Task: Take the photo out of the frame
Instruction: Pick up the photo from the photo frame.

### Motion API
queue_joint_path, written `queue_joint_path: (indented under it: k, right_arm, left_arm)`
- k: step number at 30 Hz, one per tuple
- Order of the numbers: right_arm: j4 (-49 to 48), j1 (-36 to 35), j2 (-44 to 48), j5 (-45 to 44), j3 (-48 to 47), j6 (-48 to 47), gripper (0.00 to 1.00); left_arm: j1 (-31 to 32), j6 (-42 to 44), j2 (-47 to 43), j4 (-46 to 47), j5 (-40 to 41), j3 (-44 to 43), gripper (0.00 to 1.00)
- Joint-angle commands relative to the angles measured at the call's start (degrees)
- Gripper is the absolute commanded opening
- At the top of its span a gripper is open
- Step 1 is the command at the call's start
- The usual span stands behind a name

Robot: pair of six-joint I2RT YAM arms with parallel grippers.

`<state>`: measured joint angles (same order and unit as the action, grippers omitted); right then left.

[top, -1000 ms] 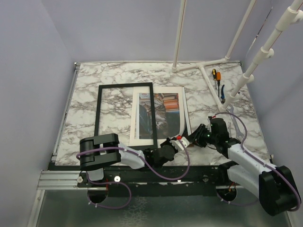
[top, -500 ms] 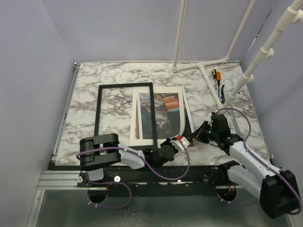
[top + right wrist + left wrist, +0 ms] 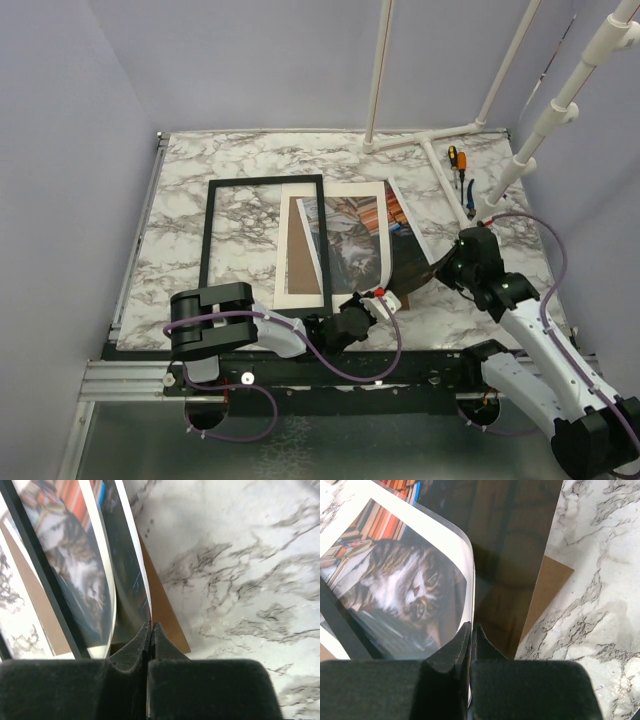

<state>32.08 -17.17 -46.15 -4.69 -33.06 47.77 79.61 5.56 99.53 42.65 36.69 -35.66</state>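
The frame (image 3: 208,240) lies flat left of centre, its thin black border partly over a white mat (image 3: 300,296). The photo (image 3: 350,250), a tabby cat among books, lies under the mat and sticks out to the right. My left gripper (image 3: 376,300) is shut on the mat's near right corner. To the right, my right gripper (image 3: 449,268) is shut on the photo's dark glossy edge (image 3: 412,255) and holds it tilted up. In the right wrist view the photo (image 3: 125,580) rises between the mat (image 3: 75,560) and the brown backing board (image 3: 165,615).
An orange screwdriver (image 3: 452,157) and blue-handled pliers (image 3: 470,196) lie at the back right beside the white pipe stand (image 3: 432,150). The brown board's corner (image 3: 550,592) rests on the marble table (image 3: 600,580) under both grippers.
The right gripper shut on the photo's edge, then rose and drew back to the right, tilting the photo up. The left gripper stayed shut on the mat.
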Motion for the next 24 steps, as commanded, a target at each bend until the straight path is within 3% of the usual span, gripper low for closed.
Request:
queue_joint_path:
  k: [1, 13, 24]
  right_arm:
    - [9.5, 0.1, 2.2, -11.7, -7.8, -3.4, 0.01]
    - [20.7, 0.1, 3.1, -26.1, -36.0, -12.6, 0.01]
    - [21.0, 0.1, 2.2, -24.8, -51.4, -20.1, 0.0]
  left_arm:
    - [0.2, -1.5, 1.2, 0.9, -1.5, -0.8, 0.0]
    - [0.2, -3.0, 5.7, 0.4, -5.5, -4.8, 0.0]
    - [0.3, -2.5, 11.4, 0.4, -9.7, -11.5, 0.0]
